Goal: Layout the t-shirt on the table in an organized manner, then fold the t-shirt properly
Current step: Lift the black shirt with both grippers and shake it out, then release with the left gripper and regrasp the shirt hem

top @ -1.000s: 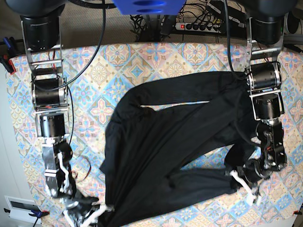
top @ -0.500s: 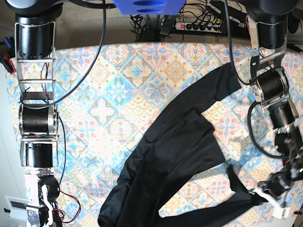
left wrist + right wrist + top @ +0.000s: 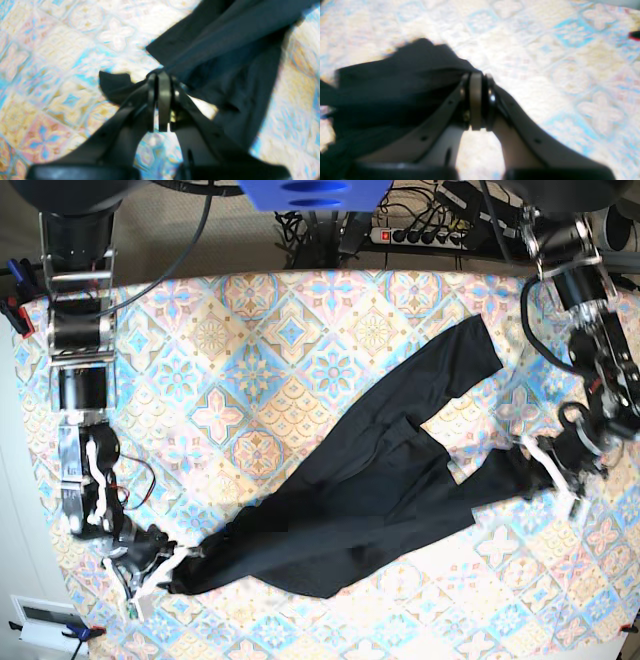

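Claws pinch opposite ends of the t-shirt (image 3: 370, 490) stretched across the table (image 3: 250, 330): left claw (image 3: 548, 463), right claw (image 3: 172, 565).

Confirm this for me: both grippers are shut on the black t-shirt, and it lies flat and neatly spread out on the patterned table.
Not quite. Both the left gripper and the right gripper are shut on the t-shirt, but it is not neatly spread: the base view shows it pulled into a twisted, bunched diagonal band across the table, with one sleeve sticking up toward the far edge.
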### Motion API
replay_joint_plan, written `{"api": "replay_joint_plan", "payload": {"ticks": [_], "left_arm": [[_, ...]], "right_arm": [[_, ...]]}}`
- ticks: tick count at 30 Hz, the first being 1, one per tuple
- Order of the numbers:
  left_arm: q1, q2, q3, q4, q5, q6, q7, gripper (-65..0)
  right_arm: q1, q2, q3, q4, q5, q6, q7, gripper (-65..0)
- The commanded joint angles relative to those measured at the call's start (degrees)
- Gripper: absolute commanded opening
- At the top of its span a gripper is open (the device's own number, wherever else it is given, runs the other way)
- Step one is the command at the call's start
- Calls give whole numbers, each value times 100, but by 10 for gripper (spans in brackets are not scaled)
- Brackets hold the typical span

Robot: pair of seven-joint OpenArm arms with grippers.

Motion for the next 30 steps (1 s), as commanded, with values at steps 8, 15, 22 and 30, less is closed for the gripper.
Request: {"api": "replay_joint_plan", "payload": {"ticks": [8, 15, 22, 30], "left_arm": [[1587, -88, -43, 1419, -408, 16, 176, -650], [2686, 87, 18, 1463, -575, 16, 202, -650], [3328, 193, 792, 1437, -557, 33, 193, -650], [3600, 474, 1407, 1384, -399, 51, 158, -650]], "right_arm": [[-1635, 323, 863, 1372, 141, 65, 215, -650], [-2848, 323, 1523, 2164, 141, 65, 189, -650], [-3692, 332, 2059, 2480, 123, 65, 189, -650], [-4211, 341, 2217, 2462, 35, 65, 206, -650]]}}
